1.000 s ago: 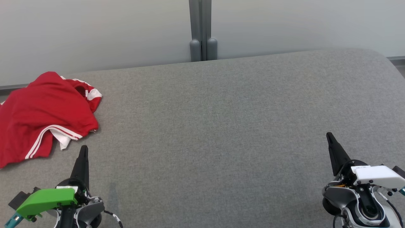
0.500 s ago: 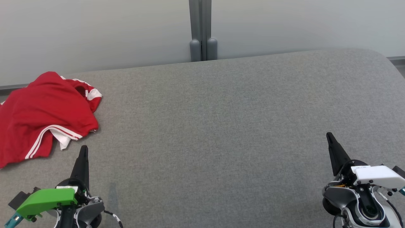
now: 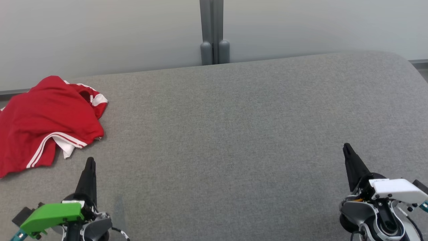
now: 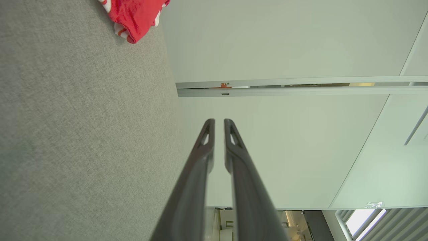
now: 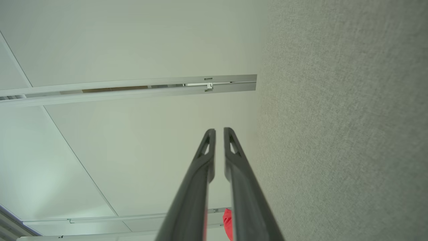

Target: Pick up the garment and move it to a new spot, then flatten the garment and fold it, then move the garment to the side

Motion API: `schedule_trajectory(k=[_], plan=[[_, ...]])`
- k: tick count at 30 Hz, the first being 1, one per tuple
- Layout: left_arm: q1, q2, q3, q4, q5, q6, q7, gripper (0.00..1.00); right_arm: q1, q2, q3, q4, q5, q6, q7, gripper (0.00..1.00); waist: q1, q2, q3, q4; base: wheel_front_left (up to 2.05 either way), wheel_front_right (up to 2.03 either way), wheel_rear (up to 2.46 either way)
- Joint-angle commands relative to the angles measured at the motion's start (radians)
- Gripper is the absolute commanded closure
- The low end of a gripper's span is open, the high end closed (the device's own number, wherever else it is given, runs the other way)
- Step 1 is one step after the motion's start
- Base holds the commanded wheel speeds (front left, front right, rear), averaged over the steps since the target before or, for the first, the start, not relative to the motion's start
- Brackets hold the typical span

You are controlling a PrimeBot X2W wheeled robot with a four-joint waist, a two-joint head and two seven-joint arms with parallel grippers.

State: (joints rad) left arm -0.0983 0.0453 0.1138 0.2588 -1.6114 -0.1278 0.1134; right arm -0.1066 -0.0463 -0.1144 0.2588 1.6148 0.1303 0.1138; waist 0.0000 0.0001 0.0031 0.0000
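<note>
The garment (image 3: 43, 117), red with white stripes, lies crumpled at the far left of the grey padded surface (image 3: 234, 134); one corner of it shows in the left wrist view (image 4: 135, 15). My left gripper (image 3: 89, 162) hovers just in front of it to its right, apart from the cloth, fingers slightly apart with nothing between them (image 4: 219, 122). My right gripper (image 3: 347, 149) is at the lower right, far from the garment, also slightly open and holding nothing (image 5: 219, 130). A sliver of red garment (image 5: 227, 222) shows low in the right wrist view.
A pale partition wall with a grey post (image 3: 214, 33) runs along the surface's far edge. The surface rounds off at its far right corner (image 3: 401, 60). Wide bare fabric stretches between the two grippers.
Both grippers have drawn back slightly toward the bottom of the head view. The garment has not moved.
</note>
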Motion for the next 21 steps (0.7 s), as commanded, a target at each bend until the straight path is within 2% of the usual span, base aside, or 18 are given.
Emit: schedule_trajectory(k=[1, 2, 12, 21], plan=[[0.004, -0.001, -0.001, 0.005, 0.000, 0.001, -0.001, 1.00, 0.003, 0.002, 0.002, 0.004, 0.000, 0.000, -0.002, 1.00, 0.0000, -0.0001, 0.000, 0.000, 0.00, 0.00, 0.00], [0.015, -0.003, -0.002, 0.017, 0.000, 0.001, -0.001, 0.00, 0.013, 0.005, 0.001, 0.017, 0.000, 0.000, -0.001, 0.00, 0.0000, -0.0001, 0.000, 0.000, 0.00, 0.00, 0.00], [0.034, -0.003, -0.031, -0.001, 0.042, 0.010, -0.048, 0.00, 0.023, 0.005, 0.033, 0.022, -0.041, 0.000, -0.049, 0.00, 0.0000, -0.0001, 0.000, 0.000, 0.00, 0.00, 0.00], [0.038, -0.001, -0.055, -0.054, 0.174, 0.042, -0.089, 0.00, 0.026, 0.004, 0.040, -0.011, -0.161, 0.000, -0.090, 0.00, 0.0000, -0.0001, 0.001, 0.001, 0.00, 0.00, 0.00]])
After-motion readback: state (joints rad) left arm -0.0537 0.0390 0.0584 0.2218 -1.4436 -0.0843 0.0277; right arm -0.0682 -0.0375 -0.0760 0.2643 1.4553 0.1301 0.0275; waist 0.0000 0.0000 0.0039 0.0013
